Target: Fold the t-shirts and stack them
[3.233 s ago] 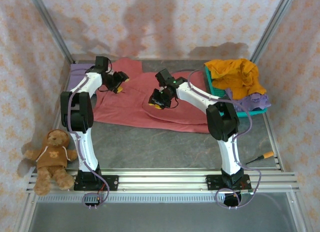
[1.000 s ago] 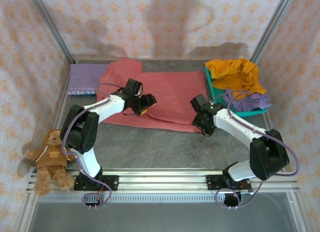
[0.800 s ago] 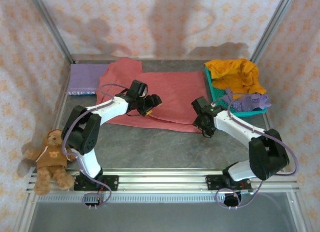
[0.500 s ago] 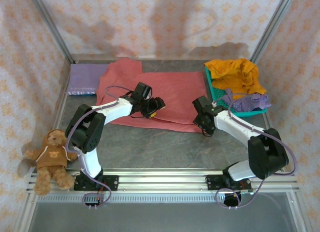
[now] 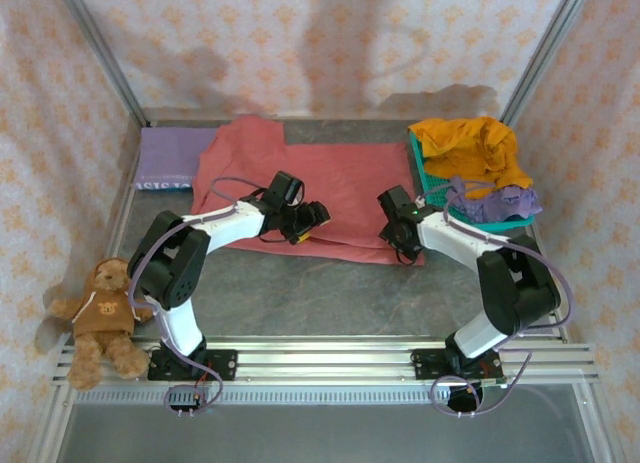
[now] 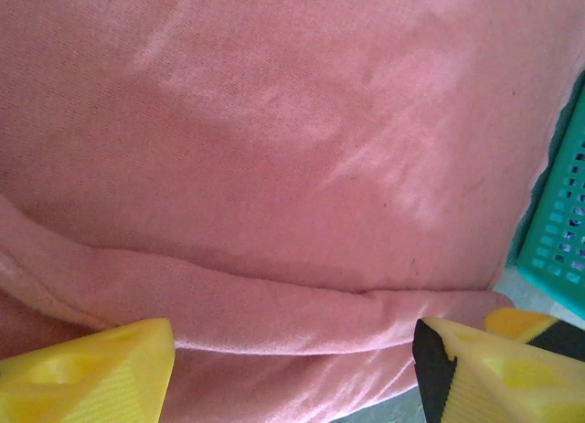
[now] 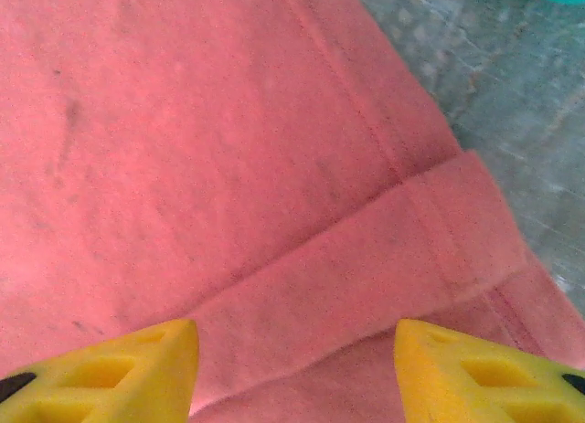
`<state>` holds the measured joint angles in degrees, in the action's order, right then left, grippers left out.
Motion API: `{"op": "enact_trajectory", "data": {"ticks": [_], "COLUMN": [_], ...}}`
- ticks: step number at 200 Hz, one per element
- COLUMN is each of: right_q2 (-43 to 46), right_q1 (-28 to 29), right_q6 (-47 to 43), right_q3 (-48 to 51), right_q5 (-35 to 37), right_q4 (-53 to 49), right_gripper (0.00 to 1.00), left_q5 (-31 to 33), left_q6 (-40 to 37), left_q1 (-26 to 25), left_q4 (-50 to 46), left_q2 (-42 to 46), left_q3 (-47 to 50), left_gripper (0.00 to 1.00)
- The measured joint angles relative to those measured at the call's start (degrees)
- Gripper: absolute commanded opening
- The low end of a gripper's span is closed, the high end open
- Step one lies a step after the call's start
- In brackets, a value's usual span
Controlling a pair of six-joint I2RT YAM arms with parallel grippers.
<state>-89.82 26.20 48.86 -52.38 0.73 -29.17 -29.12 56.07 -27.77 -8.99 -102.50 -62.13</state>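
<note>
Both arms have swung to the near hem of the dusty red t-shirt [image 5: 340, 178], which lies flat mid-table. The left gripper [image 6: 291, 373] and right gripper [image 7: 294, 373] gape over its folded edge, clamping nothing. A lavender t-shirt [image 5: 500, 201] lies half buried under the mustard t-shirt [image 5: 470, 148] in the basket [image 5: 425, 178]. The pale strip on the folded lavender t-shirt [image 5: 165, 155] at far left is too small to read.

Bright, even light; soft diffuse shadows; slightly soft close-ups.
</note>
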Motion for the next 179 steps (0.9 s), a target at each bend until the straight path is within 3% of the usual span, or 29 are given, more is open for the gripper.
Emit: {"op": "enact_trajectory", "data": {"ticks": [87, 179], "right_q2": [-7.28, 1.97], "right_q1": [0.0, 0.0], "right_q6": [-0.92, -0.87], "right_q3": [-6.56, -5.62], "right_q5": [-0.42, 1.79], "right_q4": [1.09, -2.23], "right_gripper": [0.58, 0.59], "left_q5": [0.87, -2.27], "left_q6": [0.09, 4.37], "left_q1": [0.02, -2.19], "left_q4": [-0.55, 4.59], "left_q2": [4.24, -1.09], "left_q3": [1.99, 2.84], "left_gripper": [0.72, 0.72]}}
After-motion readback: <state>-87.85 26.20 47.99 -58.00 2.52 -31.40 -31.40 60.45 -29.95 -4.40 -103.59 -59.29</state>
